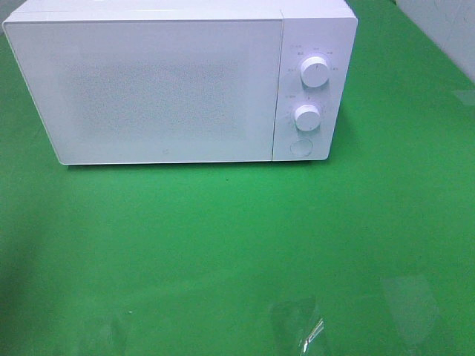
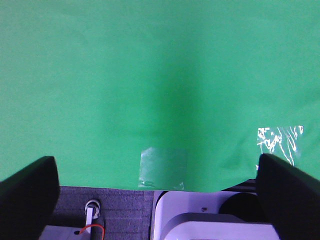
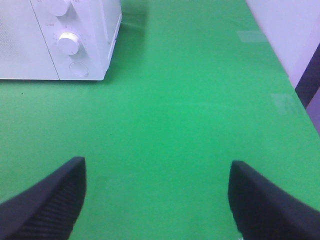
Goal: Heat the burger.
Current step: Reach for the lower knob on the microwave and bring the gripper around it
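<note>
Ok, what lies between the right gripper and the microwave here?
Nothing but bare green cloth between the right gripper and the microwave, plain in the right wrist view.

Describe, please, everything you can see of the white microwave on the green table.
The microwave is a white, boxy oven standing upright at the back of the green table, front toward the camera. Its speckled door is shut. Right of the door, a panel carries an upper knob and a lower knob, both round and white, with a round button below. Only the table touches it.
</note>
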You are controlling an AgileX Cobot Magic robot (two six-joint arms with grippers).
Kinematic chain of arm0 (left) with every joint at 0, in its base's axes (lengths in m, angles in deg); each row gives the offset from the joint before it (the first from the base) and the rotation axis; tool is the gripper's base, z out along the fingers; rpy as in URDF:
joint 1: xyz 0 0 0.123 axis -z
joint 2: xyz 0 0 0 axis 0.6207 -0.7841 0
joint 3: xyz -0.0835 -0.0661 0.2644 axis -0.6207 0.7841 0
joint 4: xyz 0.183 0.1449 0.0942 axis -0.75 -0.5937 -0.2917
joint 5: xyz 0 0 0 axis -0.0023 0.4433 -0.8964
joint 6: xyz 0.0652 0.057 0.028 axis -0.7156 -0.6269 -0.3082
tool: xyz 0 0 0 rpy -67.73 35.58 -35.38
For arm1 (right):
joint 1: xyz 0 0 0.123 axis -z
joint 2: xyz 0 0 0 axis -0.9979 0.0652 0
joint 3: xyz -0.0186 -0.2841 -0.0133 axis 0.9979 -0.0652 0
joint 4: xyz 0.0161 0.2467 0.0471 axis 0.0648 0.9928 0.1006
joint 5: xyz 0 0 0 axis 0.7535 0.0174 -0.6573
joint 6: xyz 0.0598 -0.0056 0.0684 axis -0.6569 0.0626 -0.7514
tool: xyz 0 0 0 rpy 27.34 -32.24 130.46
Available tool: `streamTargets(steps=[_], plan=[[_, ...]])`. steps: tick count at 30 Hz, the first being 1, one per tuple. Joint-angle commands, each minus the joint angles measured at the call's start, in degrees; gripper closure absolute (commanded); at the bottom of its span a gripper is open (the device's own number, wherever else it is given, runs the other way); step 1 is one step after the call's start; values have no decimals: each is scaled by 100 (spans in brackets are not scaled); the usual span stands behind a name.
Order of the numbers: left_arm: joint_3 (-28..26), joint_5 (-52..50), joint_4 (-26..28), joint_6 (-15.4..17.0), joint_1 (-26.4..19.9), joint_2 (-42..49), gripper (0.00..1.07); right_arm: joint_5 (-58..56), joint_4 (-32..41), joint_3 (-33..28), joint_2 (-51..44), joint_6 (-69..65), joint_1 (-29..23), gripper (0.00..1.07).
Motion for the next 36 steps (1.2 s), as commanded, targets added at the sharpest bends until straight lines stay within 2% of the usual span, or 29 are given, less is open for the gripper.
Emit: streamTargets(steps=[1, 3, 6, 9, 14, 16, 19, 21, 22, 25, 27, 36], plan=[[275, -120, -11, -29, -17, 378, 6, 52, 34, -23, -155, 69, 23, 32], [745, -241, -11, -29, -17, 997, 6, 52, 34, -23, -155, 69, 23, 32], [859, -269, -11, -29, -17, 1175, 6, 52, 34, -23, -155, 69, 23, 32], [1283, -424, -11, -29, -17, 1879, 6, 52, 34, -23, -155, 69, 23, 32], [1341, -229, -69, -29, -17, 2532, 6, 52, 34, -23, -155, 69, 23, 32], [1438, -97, -155, -29, -17, 3209, 6, 52, 34, -23, -155, 69, 23, 32], [1438, -97, -155, -29, -17, 3340, 6, 52, 34, -23, -155, 69, 23, 32], [1438, -97, -155, -29, -17, 3627, 6, 52, 34, -23, -155, 69, 23, 32], [1438, -103, -155, -29, -17, 4091, 6, 52, 34, -23, -155, 69, 23, 32], [1438, -103, -155, -29, -17, 4246, 6, 52, 34, -23, -155, 69, 23, 32], [1438, -103, -155, -29, -17, 4784, 6, 52, 34, -23, -155, 69, 23, 32], [1438, -109, -155, -29, -17, 5552, 6, 52, 34, -23, -155, 69, 23, 32]])
